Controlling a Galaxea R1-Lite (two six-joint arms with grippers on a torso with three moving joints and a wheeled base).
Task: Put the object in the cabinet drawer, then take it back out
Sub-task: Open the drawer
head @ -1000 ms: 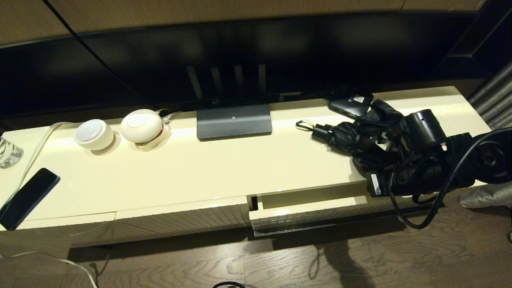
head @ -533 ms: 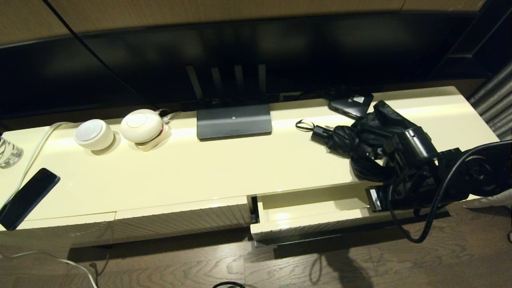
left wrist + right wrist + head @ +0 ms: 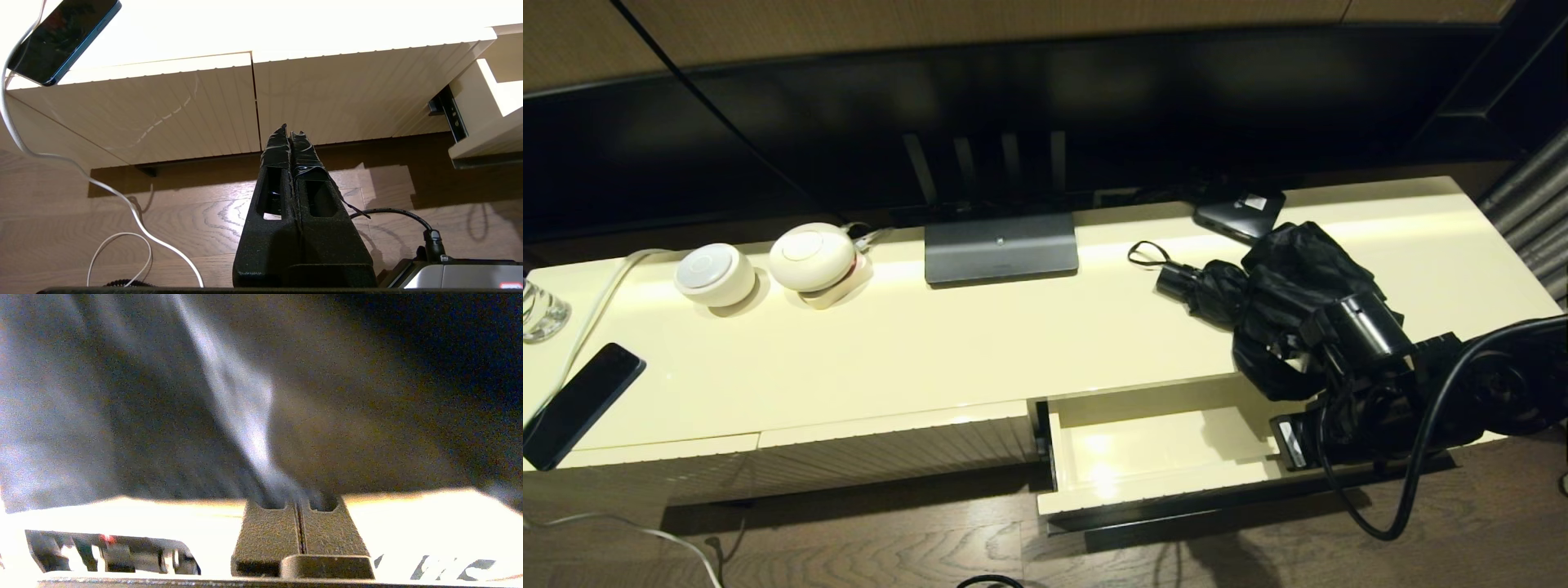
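Note:
The black umbrella (image 3: 1282, 278) lies on the cream cabinet top at the right, handle (image 3: 1172, 282) and wrist loop (image 3: 1143, 253) pointing left, its bunched canopy spilling over the front edge. Below it the cabinet drawer (image 3: 1143, 449) stands pulled out, its smooth interior bare. My right gripper (image 3: 1294, 441) sits near the middle of the drawer's front, under the canopy. In the right wrist view the right gripper (image 3: 300, 502) is shut, its tips lost in dark blurred fabric (image 3: 367, 416). I cannot tell whether fabric is pinched. My left gripper (image 3: 291, 130) is shut and empty, low over the floor before the ribbed panels.
A flat black phone (image 3: 580, 404) lies at the top's left end beside a glass (image 3: 539, 310). Two white round devices (image 3: 715, 275) and a black router (image 3: 1001, 247) sit farther back. A small black box with a white label (image 3: 1240, 214) lies behind the umbrella. White cable (image 3: 122, 204) trails on the floor.
The drawer has slid from a narrow gap to well open. My right arm has drawn back toward me, and the umbrella's canopy has been dragged forward over the cabinet's front edge.

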